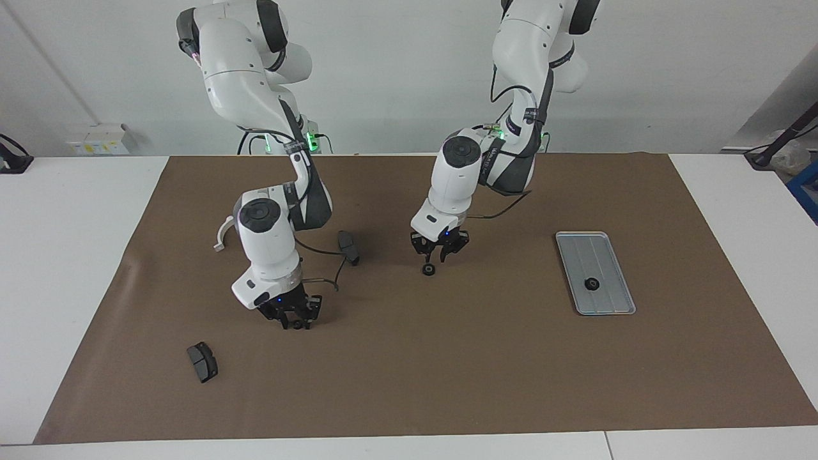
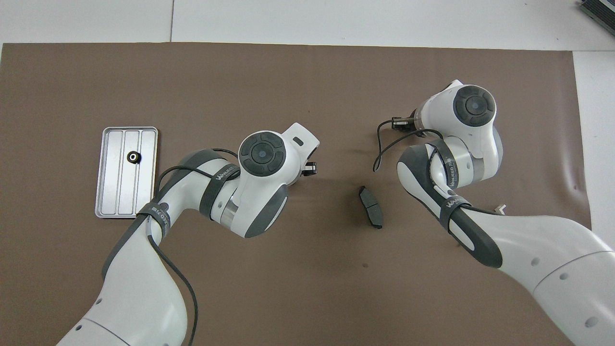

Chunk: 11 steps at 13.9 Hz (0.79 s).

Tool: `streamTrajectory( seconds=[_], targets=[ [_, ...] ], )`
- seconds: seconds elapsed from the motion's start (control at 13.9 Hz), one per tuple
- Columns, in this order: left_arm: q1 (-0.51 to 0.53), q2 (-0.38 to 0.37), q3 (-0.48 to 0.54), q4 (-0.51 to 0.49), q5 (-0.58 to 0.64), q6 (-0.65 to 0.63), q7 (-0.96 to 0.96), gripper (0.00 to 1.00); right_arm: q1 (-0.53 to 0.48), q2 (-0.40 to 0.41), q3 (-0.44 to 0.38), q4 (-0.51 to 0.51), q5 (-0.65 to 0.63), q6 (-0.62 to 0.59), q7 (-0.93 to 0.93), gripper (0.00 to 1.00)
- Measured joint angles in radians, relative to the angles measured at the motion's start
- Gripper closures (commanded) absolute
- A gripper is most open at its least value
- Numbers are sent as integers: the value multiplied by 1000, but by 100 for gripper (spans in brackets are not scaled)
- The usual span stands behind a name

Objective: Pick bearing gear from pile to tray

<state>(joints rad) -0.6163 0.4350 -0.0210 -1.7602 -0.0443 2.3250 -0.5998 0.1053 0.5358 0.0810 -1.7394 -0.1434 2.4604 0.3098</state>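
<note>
— What colours do you have on your desk [image 1: 77, 255]?
— It's white, under a plain brown mat [image 1: 486, 358]. Your tray [image 1: 607, 255] is silver-grey with lengthwise grooves, and a black ring [image 1: 592, 283] lies in it.
— And the loose parts?
— You've got two dark grey pads [image 1: 202, 361] [image 1: 349, 246] and a white half-ring bracket [image 1: 223, 231]. Both arms are white with dark grey joints; the left claw [image 1: 438, 254] and right claw [image 1: 295, 319] are black.

A big brown mat [image 1: 409, 383] covers most of the white desk [image 1: 64, 255]. A small white box [image 1: 96, 139] with a yellow sticker sits by the wall at the desk's edge.
</note>
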Motion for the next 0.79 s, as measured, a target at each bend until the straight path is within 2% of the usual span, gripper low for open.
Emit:
streamTrajectory(
  seconds=[0.14, 0.43, 0.79],
  targets=[
    [3, 20, 7, 44, 0, 0, 0, 60, -1, -1, 0, 0, 5, 0, 0, 100],
    [7, 36, 15, 55, 0, -1, 0, 37, 0, 0, 1, 1, 8, 0, 0, 100],
    [4, 53, 9, 38, 0, -1, 0, 37, 1, -12, 2, 8, 8, 0, 1, 100]
  ],
)
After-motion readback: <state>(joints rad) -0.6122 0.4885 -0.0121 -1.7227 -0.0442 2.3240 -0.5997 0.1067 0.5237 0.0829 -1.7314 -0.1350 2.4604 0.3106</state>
